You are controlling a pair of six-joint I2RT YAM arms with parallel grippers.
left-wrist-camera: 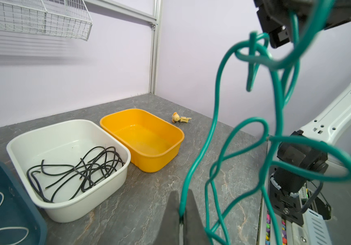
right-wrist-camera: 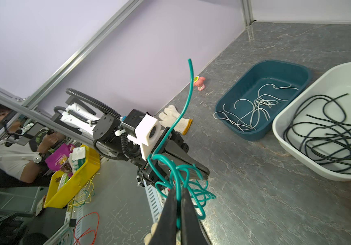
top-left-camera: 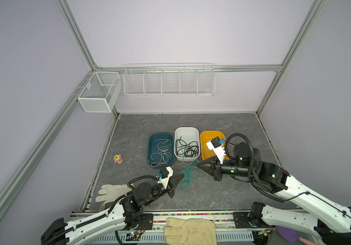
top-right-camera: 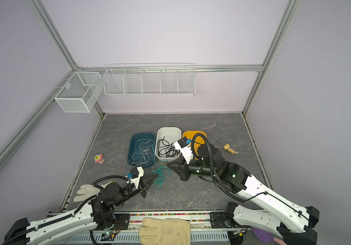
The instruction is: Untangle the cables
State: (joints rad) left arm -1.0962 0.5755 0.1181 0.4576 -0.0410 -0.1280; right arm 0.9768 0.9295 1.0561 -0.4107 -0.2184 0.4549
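Your left gripper (left-wrist-camera: 182,196) and right gripper (right-wrist-camera: 178,193) both pinched the knotted teal cable (left-wrist-camera: 213,118); white cables (top-left-camera: 161,152) and black cables (top-left-camera: 188,148) lay sorted.

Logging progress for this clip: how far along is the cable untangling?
Done: white cables lie in the teal bin, black cables in the white bin. In hand: both the left gripper and right gripper are shut on the knotted green cables, strung between them. Left: loosening that knot; the orange bin is empty.
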